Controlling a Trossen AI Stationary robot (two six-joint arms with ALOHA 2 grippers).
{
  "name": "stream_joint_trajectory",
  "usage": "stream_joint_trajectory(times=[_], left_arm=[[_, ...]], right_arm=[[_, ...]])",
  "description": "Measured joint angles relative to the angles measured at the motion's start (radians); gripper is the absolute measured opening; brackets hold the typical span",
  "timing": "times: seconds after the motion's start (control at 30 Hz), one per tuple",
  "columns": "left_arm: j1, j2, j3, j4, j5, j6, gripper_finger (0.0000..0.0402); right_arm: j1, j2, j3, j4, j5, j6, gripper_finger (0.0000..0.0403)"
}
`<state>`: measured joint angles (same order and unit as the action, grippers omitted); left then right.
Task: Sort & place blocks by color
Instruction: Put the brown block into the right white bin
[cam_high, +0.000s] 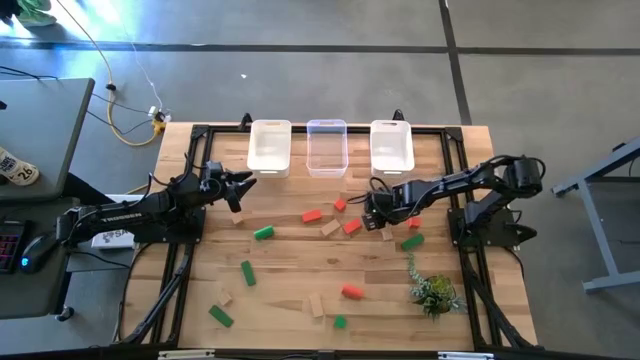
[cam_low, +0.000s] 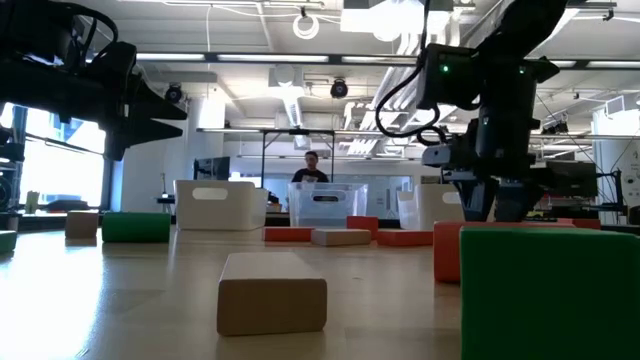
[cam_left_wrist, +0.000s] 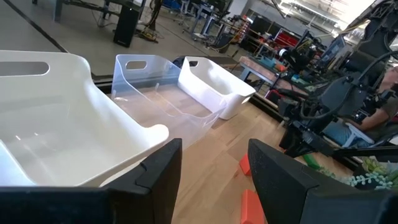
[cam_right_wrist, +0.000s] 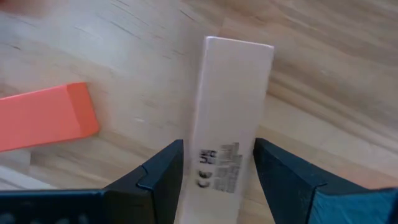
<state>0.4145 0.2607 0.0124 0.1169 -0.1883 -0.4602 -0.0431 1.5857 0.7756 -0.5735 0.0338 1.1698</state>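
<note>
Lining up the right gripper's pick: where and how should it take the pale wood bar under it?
Grip the pale bar across its two long sides, near mid-length, coming straight down. It lies flat on the table, and the right gripper has its open fingers either side of it. The red block lies clear to one side.

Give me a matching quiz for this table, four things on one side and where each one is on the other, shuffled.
Things:
1. left hand
2. right hand
3. clear bin
4. small plant

Places:
A. between the two white bins
B. at the table's right side, far from the bins
C. open and empty, beside the left white bin
D. at a pale wood bar, near a red block

Pairs: 1-C, 2-D, 3-A, 4-B
</note>
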Motion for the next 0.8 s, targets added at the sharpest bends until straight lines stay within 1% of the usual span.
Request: stream_joint_trajectory(times=[0.23, 0.3, 0.47, 0.63, 0.8], left_arm=[[0.000, 0.000, 0.000, 0.000, -0.002, 0.000, 0.0174], [0.000, 0.000, 0.000, 0.000, -0.003, 0.007, 0.0174], [0.000, 0.000, 0.000, 0.000, -0.002, 0.040, 0.0174], [0.000, 0.000, 0.002, -0.003, -0.002, 0.064, 0.0174], [0.000, 0.000, 0.045, -0.030, -0.002, 0.110, 0.0174]], right_arm=[[0.037, 0.032, 0.001, -0.016, 0.065, 0.018, 0.0183], [0.044, 0.032, 0.000, -0.021, 0.081, 0.018, 0.0167], [0.046, 0.032, 0.000, -0.023, 0.090, -0.007, 0.0101], [0.046, 0.030, -0.001, -0.022, 0.091, -0.045, 0.0099], [0.046, -0.010, -0.006, -0.007, 0.094, -0.064, 0.0099]])
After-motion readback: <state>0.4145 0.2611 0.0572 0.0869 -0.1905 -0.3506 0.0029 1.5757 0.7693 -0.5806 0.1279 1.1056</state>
